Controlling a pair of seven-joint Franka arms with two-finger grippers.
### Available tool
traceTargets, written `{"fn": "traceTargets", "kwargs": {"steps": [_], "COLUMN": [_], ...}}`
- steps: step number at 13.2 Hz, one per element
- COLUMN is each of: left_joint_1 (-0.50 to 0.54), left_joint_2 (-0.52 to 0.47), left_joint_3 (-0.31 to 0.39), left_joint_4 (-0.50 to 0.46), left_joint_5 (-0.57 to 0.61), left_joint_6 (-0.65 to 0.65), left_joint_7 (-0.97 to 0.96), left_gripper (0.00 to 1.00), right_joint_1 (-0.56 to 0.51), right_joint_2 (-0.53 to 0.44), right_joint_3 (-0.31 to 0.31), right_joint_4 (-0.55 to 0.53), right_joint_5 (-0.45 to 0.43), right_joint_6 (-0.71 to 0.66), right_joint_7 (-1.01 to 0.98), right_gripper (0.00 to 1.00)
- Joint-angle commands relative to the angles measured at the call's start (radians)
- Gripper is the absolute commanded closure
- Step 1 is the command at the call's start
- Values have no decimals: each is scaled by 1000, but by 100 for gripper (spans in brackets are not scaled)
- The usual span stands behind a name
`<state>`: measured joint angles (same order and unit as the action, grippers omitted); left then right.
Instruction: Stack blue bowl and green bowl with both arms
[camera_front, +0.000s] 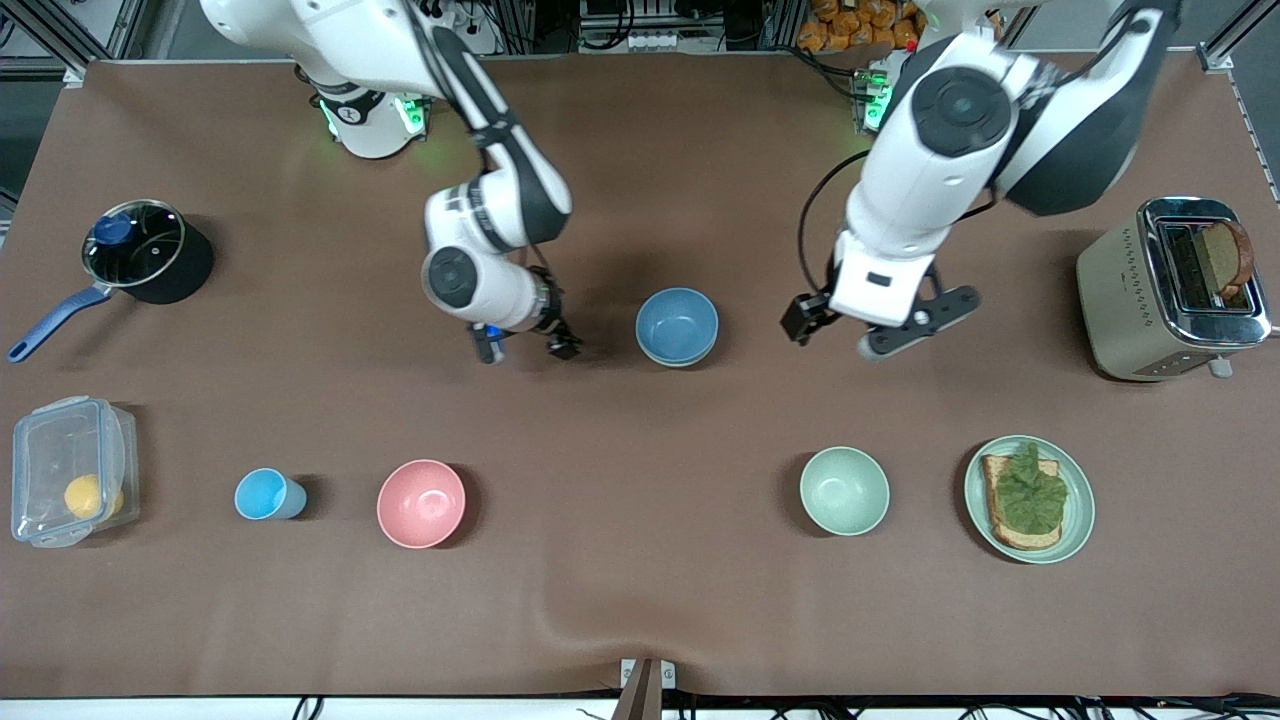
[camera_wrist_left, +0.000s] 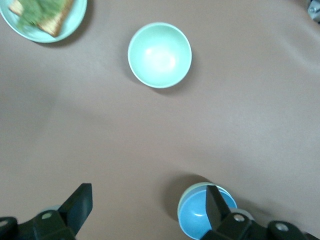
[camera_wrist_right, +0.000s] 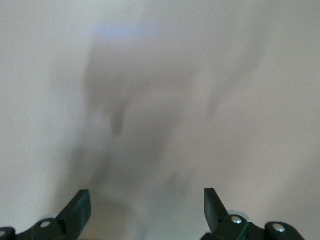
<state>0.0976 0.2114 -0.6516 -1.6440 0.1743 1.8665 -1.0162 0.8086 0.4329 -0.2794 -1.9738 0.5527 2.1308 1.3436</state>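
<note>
The worktop (camera_front: 640, 600) wears a matt brown covering, cloth-like, with a slight ripple at the edge nearest the front camera. On it the blue bowl (camera_front: 677, 325) looks like smooth matt plastic, nested in the green bowl (camera_wrist_left: 186, 196), which shows only as a pale rim of the same dull finish. Toward the left arm's end from that stack, the toaster (camera_front: 1170, 290) has a brushed, satin metal body with a shiny chrome top. Toward the right arm's end, the pot (camera_front: 145, 250) is dark and matt under a glossy glass lid. The clear box (camera_front: 70, 470) is see-through plastic.
</note>
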Motion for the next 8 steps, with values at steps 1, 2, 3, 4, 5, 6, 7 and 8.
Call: {"fn": "traceTargets", "kwargs": {"steps": [1,2,3,4,5,6,7,8], "left_joint_1": [68,77,92,106,109,126,137,131], "left_joint_2": [-75,-82,-83,-81,-79,-79,-82,-96], "left_joint_3": [-8,-7,-7,-8,-5,-6,-7,10], "left_joint_4": [-5,-1,22,62,79,84,87,98], "left_joint_5": [10,4,1,-2,-2,-4,-4,-15], "left_joint_6": [-56,-72,-110,-156,-177,-181,-185,-203], "left_joint_7": [109,129,149,165,169,186,238,293], "left_gripper": [0,0,0,0,0,0,0,0], "right_joint_1": [0,0,0,0,0,0,0,-2], "right_joint_2": [-97,-114,-129,-134,-132,-132,-132,-132], "right_joint_3": [-119,-164,-205,-240,-270,-287,-293,-294], "right_joint_4": [-2,6,19,44,71,99,114,133], "right_joint_5": [-71,-80,-97,-114,-131,-154,-174,-186], "right_joint_6": [-217,-274,-332,-391,-444,-483,-505,-523], "right_joint_7": [-136,-193,-249,-291,-314,-320,-320,-320], "right_gripper": [0,0,0,0,0,0,0,0]}}
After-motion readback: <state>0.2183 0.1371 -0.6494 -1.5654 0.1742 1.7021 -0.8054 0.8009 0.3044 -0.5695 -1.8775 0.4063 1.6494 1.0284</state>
